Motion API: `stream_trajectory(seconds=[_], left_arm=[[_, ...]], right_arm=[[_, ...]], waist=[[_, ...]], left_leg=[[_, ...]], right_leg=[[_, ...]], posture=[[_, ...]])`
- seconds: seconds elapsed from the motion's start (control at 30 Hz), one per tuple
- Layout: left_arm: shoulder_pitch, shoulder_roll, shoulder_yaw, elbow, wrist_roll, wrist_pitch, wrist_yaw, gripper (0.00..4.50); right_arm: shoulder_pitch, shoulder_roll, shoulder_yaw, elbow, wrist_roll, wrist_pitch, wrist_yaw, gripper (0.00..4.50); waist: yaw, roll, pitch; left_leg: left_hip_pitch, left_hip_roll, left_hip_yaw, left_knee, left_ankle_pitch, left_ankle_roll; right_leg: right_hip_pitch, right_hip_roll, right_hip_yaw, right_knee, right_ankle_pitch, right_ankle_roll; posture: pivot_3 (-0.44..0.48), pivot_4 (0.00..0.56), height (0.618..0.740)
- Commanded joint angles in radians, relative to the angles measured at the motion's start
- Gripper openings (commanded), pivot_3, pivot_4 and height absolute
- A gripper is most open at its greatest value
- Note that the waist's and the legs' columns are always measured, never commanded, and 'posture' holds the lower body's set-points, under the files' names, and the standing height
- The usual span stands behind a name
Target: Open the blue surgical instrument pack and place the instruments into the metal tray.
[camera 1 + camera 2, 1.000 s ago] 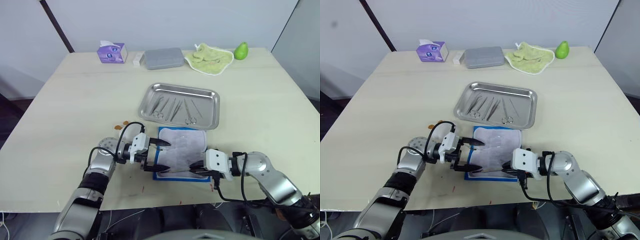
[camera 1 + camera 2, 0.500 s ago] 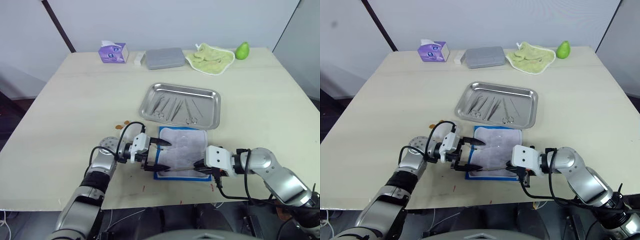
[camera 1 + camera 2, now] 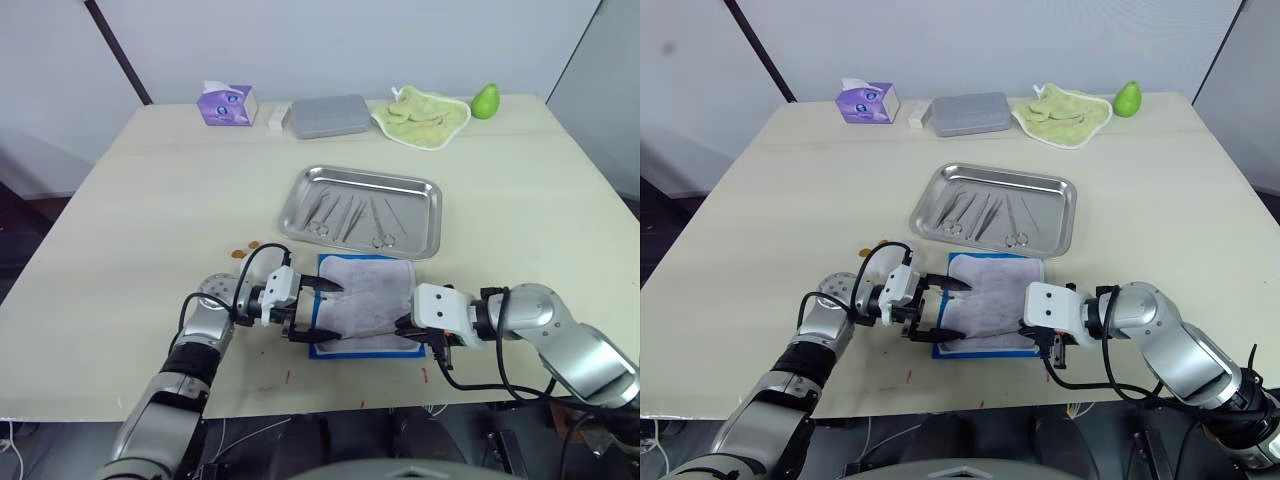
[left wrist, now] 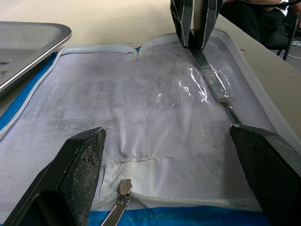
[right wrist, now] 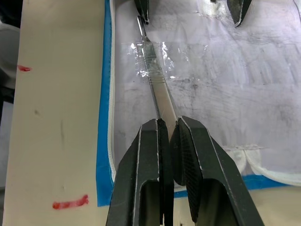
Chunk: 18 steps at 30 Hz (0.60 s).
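Item: blue surgical instrument pack [image 3: 365,305], lying open, pale lining up, lower centre of the head view, just below the metal tray [image 3: 430,190] on the worktop [image 3: 150,200].

Item: right claw [image 5: 168,141], pressed together on a slim steel instrument [image 5: 155,84], apparently a scalpel handle, its far end under a clear plastic strip of the lining.

Item: left claw [image 3: 320,311], spread wide, fingertips resting at the pack's left edge, seemingly pinning it.

Item: instruments already in tray [image 3: 350,212], several, centre of frame.

Handling note: draw the tool out along its own length, low and straight, so the strip does not drag the pack; left claw should bear down meanwhile.

Change since a second ago: right arm has swung outward, elbow raised; its claw sits slightly further right; pack and left claw unmoved.
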Motion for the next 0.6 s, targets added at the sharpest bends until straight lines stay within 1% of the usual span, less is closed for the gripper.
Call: stream_trajectory(seconds=[0.03,0.27,0.6], left_arm=[[0.045,0.004,-0.044,0.067,0.069,0.024,0.002,4.5],[0.045,0.007,-0.047,0.046,0.07,0.038,0.005,4.5],[0.052,0.013,-0.053,0.02,0.071,0.052,0.008,4.5]], right_arm=[[-0.034,-0.003,0.008,-0.04,-0.019,-0.019,-0.01,0.05],[-0.073,-0.017,0.021,-0.045,-0.028,-0.013,-0.002,0.05],[-0.064,-0.058,0.001,-0.073,-0.023,0.001,-0.004,0.05]], waist=[[0.0,0.0,0.0],[0.0,0.0,0.0],[0.001,-0.001,0.002]], left_leg=[[0.0,0.0,0.0,0.0,0.0,0.0],[0.0,0.0,0.0,0.0,0.0,0.0],[-0.001,-0.001,0.0,0.0,0.0,0.0]], right_leg=[[0.0,0.0,0.0,0.0,0.0,0.0],[0.0,0.0,0.0,0.0,-0.001,0.0],[0.0,-0.001,0.0,-0.001,0.0,0.0]], posture=[[0.0,0.15,0.74],[0.0,0.15,0.74],[0.0,0.15,0.74]])
